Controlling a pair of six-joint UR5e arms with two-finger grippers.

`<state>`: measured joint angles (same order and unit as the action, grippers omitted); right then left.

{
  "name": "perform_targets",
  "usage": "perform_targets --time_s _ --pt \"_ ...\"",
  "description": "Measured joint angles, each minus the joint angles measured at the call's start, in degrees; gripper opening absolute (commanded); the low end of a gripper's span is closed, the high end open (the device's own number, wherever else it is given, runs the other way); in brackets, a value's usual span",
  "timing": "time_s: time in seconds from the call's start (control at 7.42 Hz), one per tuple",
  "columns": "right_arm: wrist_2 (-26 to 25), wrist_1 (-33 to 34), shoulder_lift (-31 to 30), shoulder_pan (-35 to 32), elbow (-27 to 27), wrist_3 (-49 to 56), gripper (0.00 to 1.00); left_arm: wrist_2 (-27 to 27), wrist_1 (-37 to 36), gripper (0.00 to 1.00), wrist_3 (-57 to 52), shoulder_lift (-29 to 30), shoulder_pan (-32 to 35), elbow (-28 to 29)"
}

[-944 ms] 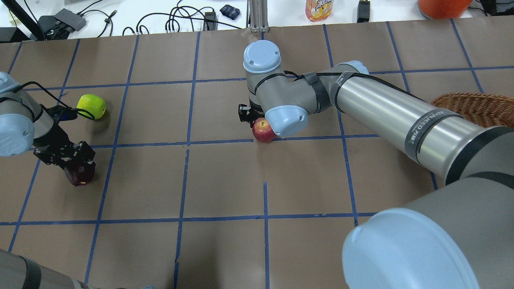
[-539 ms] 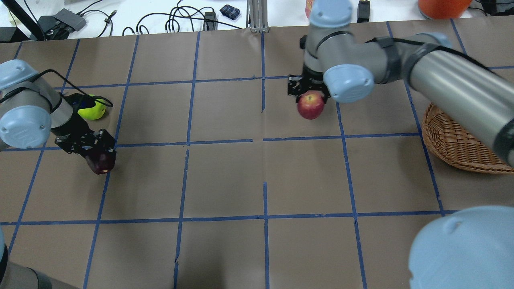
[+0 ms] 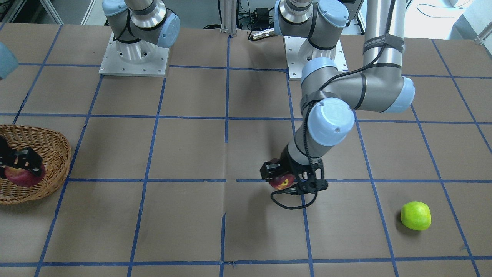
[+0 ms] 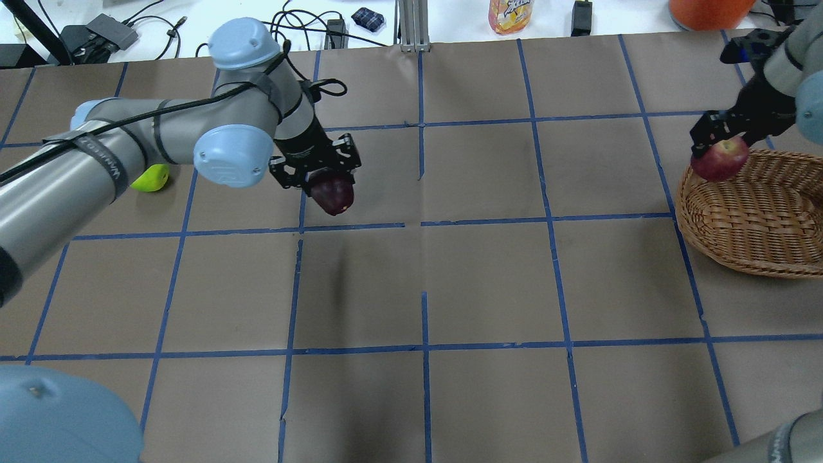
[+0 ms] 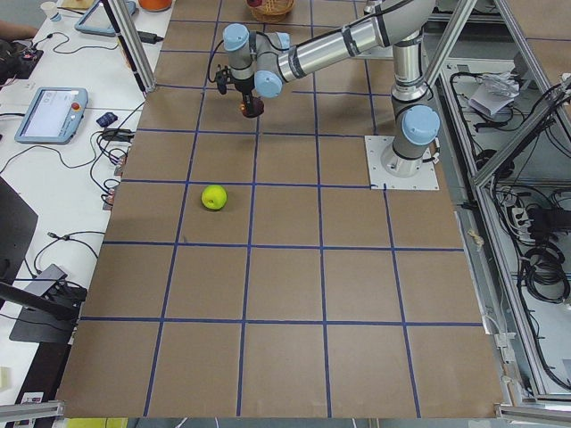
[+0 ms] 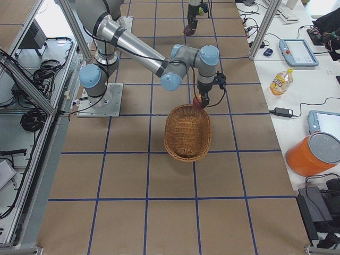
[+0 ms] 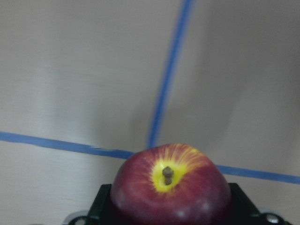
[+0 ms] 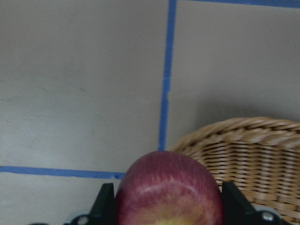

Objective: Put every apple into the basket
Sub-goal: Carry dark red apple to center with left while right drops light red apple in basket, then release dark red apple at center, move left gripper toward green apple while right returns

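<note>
Wicker, light brown, woven shallow and oval: basket [image 4: 759, 251] set at the right end of the table [image 4: 488, 289]. Red apple [image 4: 719, 161], faintly streaked, pinched in the right end effector [image 4: 719, 149] and held over the basket's rim. Dark maroon apple [image 4: 332, 195], yellow around its stem, clamped in the left end effector [image 4: 325, 183], held clear of the table. Bright green apple [image 3: 415, 216] alone on the table, well apart.

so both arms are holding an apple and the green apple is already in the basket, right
Not quite. The green apple is not in the basket; it lies on the table, far from it, as the front-facing view shows. The rest holds: the left gripper holds a dark apple and the right gripper a red apple.
</note>
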<state>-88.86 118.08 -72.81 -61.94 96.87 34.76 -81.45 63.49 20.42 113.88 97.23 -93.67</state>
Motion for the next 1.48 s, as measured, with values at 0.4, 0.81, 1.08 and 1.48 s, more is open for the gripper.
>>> perform_targets --time_s 0.4,0.81,1.08,1.48 --pt "1.1 6.1 3.4 11.2 0.1 14.1 0.59 1.8 -5.6 0.43 7.4 6.6 7.1 3.7" --pt "4.0 7.3 6.2 15.5 0.2 18.4 1.0 1.7 -8.7 1.0 9.3 9.8 10.0 4.1" --pt "4.1 5.7 5.2 15.5 0.1 18.4 1.0 1.7 -7.7 1.0 6.9 8.4 7.6 4.3" --pt "3.8 -2.8 -1.3 9.8 0.0 11.5 1.0 1.1 11.0 1.0 -9.4 2.4 -4.7 10.5"
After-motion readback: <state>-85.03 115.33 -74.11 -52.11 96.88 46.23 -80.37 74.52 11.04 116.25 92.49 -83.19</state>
